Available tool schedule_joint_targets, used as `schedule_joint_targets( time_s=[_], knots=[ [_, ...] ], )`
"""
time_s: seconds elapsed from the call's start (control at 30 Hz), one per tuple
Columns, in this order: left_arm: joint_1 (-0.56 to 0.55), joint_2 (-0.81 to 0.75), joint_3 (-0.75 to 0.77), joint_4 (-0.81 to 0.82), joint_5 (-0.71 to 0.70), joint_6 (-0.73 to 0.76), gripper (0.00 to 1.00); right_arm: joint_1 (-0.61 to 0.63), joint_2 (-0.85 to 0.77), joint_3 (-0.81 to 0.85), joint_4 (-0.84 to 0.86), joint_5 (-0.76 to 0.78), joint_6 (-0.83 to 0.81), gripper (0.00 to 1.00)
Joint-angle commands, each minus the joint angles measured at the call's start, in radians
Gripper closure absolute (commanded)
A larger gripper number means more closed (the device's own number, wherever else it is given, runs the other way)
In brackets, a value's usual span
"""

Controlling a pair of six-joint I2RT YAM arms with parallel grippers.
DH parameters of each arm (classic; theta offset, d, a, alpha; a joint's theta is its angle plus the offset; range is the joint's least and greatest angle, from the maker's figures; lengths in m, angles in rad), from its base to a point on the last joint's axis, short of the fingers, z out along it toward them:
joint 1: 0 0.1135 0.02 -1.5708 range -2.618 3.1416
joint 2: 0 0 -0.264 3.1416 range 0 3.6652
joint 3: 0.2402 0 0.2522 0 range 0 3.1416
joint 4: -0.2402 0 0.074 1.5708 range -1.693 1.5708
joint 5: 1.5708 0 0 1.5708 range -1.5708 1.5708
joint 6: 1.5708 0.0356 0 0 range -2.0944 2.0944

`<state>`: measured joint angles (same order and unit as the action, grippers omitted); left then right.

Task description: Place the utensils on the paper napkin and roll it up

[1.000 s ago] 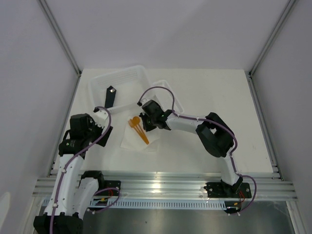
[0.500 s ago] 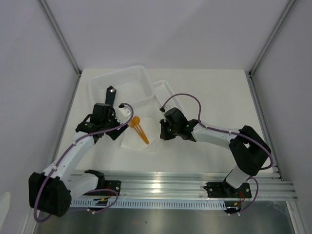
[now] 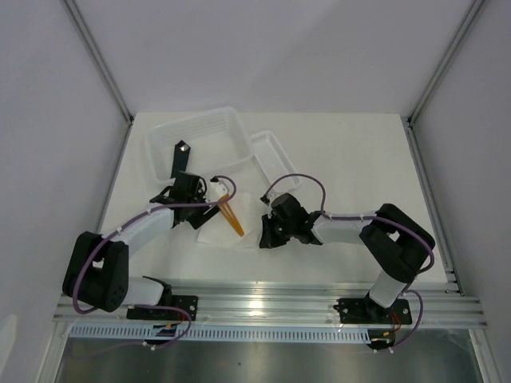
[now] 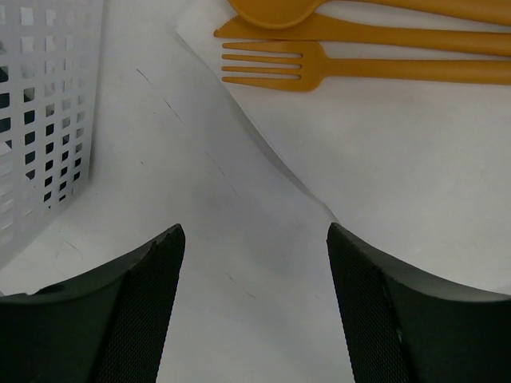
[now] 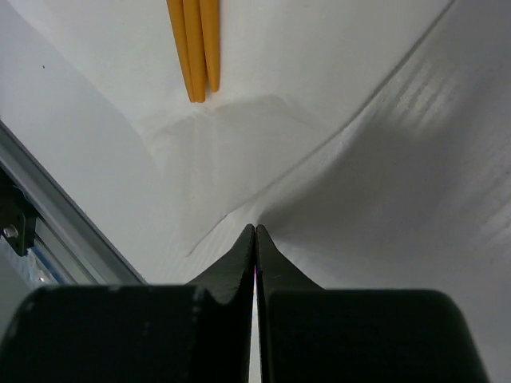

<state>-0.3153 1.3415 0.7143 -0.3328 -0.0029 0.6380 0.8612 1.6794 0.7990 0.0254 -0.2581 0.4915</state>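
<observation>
While the slim orange plastic utensils (image 3: 230, 214) lie diagonally on the wrinkled white paper napkin (image 3: 211, 233), heads far-left, only the left wrist view reveals fork tines (image 4: 263, 65); the left tool (image 4: 254, 231) stands open, and the right tool (image 5: 255, 230) is shut beside the napkin's edge.

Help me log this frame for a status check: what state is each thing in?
Napkin, spread out, one edge lifted.
Utensils, lying side by side on the napkin.
Left gripper, open, empty.
Right gripper, shut, empty, beside the napkin's edge.
Black bar, lying in the big tray.
</observation>
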Motion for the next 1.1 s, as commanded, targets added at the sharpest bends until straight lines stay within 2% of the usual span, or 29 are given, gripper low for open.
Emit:
schedule_joint_targets(
  time_s=[0.0, 0.3, 0.73, 1.07],
  knots=[
    [-0.010, 0.008, -0.027, 0.077, -0.019, 0.017, 0.25, 0.001, 0.051, 0.002, 0.148, -0.084, 0.047, 1.00],
    [-0.011, 0.012, -0.030, 0.081, -0.008, -0.014, 0.25, -0.013, 0.065, 0.091, 0.192, -0.131, 0.045, 1.00],
    [-0.021, -0.099, -0.012, -0.009, 0.070, -0.001, 0.24, -0.054, 0.218, 0.224, 0.240, -0.199, 0.059, 1.00],
    [-0.114, -0.139, 0.020, -0.025, 0.141, 0.101, 0.24, -0.079, 0.302, 0.286, 0.268, -0.254, 0.085, 1.00]
  ],
)
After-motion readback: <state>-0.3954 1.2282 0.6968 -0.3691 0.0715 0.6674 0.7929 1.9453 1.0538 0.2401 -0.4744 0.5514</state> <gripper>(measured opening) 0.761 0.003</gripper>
